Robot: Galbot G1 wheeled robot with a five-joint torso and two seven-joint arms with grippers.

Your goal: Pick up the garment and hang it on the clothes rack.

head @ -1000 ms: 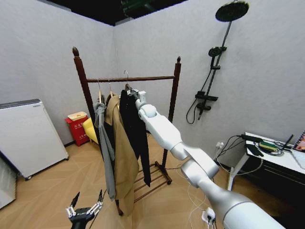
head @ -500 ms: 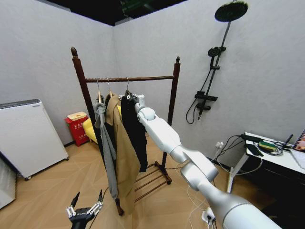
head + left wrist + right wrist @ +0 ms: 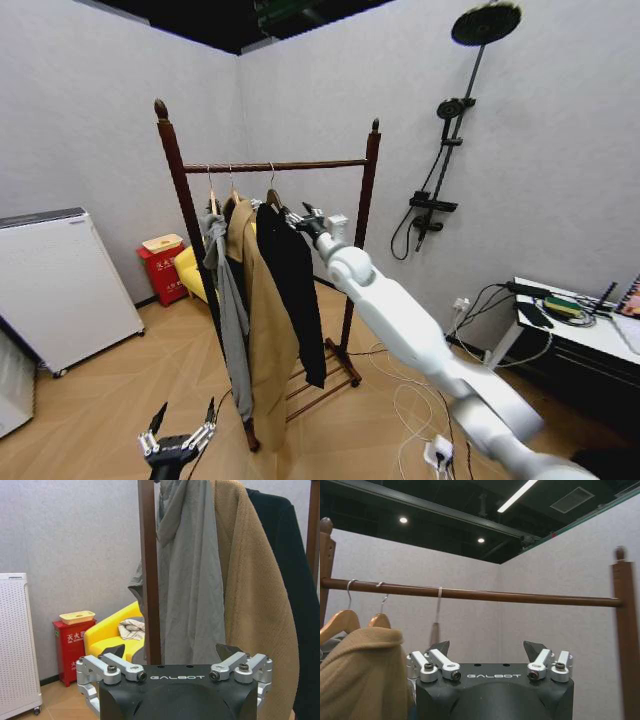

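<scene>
The black garment (image 3: 293,290) hangs by its wooden hanger from the top bar of the clothes rack (image 3: 300,165), to the right of a tan coat (image 3: 262,330) and a grey coat (image 3: 230,320). My right gripper (image 3: 306,216) is open just right of the garment's shoulder and holds nothing. In the right wrist view the right gripper (image 3: 486,646) looks up at the rack's bar (image 3: 520,598), where the hanger's hook (image 3: 439,596) sits. My left gripper (image 3: 185,415) is open, low near the floor, facing the rack post (image 3: 149,580) from its own view (image 3: 171,652).
A black shower stand (image 3: 445,170) is mounted on the right wall. A white appliance (image 3: 60,285) stands at the left. A red box (image 3: 160,270) and a yellow seat (image 3: 190,272) sit behind the rack. A desk with cables (image 3: 570,320) is at the right.
My right gripper has let go of the hanger and drawn back to the right. The black garment now hangs free on the bar. The left arm has not moved.
</scene>
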